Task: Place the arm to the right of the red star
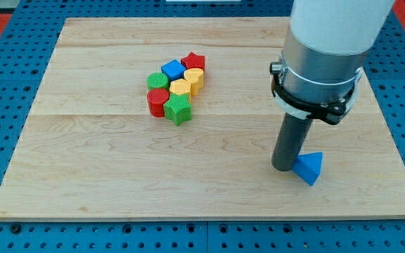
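The red star [193, 61] lies at the top right of a tight cluster of blocks left of the board's middle. My tip [284, 167] rests on the board far to the view's lower right of the star. It touches the left side of a blue triangle [309, 167]. The arm's thick grey body rises above the rod toward the view's top right.
The cluster also holds a blue cube [173, 69], two yellow blocks [193, 79] [181, 88], a green cylinder [158, 81], a red cylinder [157, 102] and a green star [178, 109]. The wooden board [118, 176] sits on a blue pegboard.
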{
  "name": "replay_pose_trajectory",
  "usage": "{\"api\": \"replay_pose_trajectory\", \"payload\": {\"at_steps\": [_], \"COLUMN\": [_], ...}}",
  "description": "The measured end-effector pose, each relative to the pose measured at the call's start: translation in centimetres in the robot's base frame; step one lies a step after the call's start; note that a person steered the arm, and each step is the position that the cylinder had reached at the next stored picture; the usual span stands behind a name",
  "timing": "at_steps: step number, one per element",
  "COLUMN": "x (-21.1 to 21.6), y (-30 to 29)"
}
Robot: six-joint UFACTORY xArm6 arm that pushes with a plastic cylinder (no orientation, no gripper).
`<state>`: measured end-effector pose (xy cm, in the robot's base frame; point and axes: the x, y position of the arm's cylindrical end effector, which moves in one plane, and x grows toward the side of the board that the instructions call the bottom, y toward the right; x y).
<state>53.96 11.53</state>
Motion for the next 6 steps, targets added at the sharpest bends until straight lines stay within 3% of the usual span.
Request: {"api": "replay_pose_trajectory", "payload": {"at_steps": [2,4,6], "x": [-11.8,-18.9,-19.0], "y": [-3.4,-4.0,-7.6]}}
